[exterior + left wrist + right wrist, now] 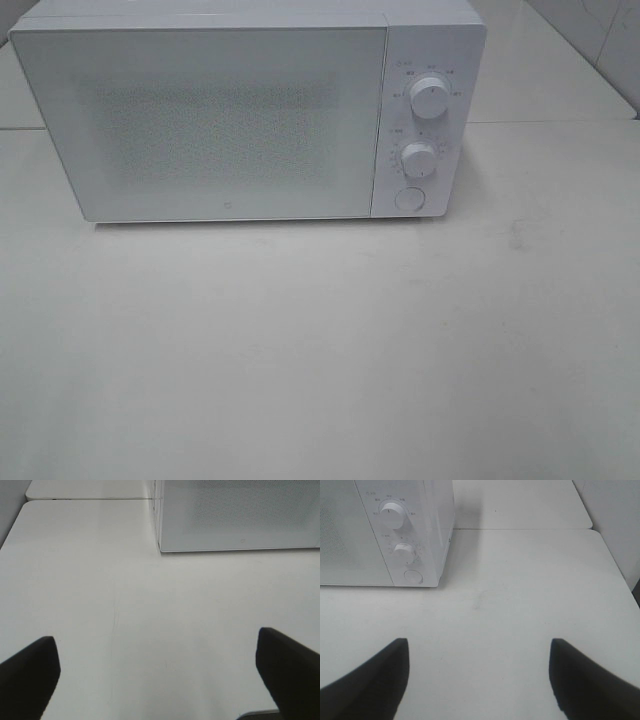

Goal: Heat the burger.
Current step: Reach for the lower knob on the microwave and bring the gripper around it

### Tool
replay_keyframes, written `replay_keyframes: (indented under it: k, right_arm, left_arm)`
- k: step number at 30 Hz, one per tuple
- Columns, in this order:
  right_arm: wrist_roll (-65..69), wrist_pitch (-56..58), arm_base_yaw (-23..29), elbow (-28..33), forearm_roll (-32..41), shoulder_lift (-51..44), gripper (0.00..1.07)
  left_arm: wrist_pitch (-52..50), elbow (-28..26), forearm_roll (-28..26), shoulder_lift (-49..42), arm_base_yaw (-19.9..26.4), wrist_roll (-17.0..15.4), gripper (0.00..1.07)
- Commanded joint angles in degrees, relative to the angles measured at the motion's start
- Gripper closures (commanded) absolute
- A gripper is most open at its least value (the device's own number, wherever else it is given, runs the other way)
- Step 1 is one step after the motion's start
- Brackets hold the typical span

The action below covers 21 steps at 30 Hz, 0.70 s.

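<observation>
Of the left gripper (156, 640) only two fingers (30, 675) show: flat black wedges, matte, each narrowing to a blunt, rounded tip (edges slightly blurred). The right gripper (479, 642) has the same pair of fingers (580, 680), black and unglossed, broad at the base and tapering toward the end.

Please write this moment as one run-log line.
microwave: closed | burger: not in view | left pincer: open, empty, above table | right pincer: open, empty, above table
</observation>
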Motion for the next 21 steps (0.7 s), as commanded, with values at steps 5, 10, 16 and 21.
replay_keyframes:
  k: [5, 10, 16, 21]
  right_arm:
    - [-0.3, -8.2, -0.3, 1.5, 0.3, 4.0, 0.32]
    - [-0.3, -12.5, -0.3, 3.6, 0.3, 6.1, 0.32]
    - [-0.3, -19.7, -0.3, 6.1, 0.3, 9.2, 0.32]
    - [-0.3, -26.1, -0.3, 8.0, 0.3, 12.5, 0.32]
  left_arm:
    - [0.1, 0.0, -0.5, -1.3, 0.1, -0.1, 0.07]
    - [0.1, 0.0, -0.5, -1.3, 0.1, -0.1, 0.07]
    - [0.1, 0.0, -0.5, -1.3, 0.1, -0.1, 0.07]
    - [0.1, 0.0, -0.5, -1.3, 0.1, -0.1, 0.07]
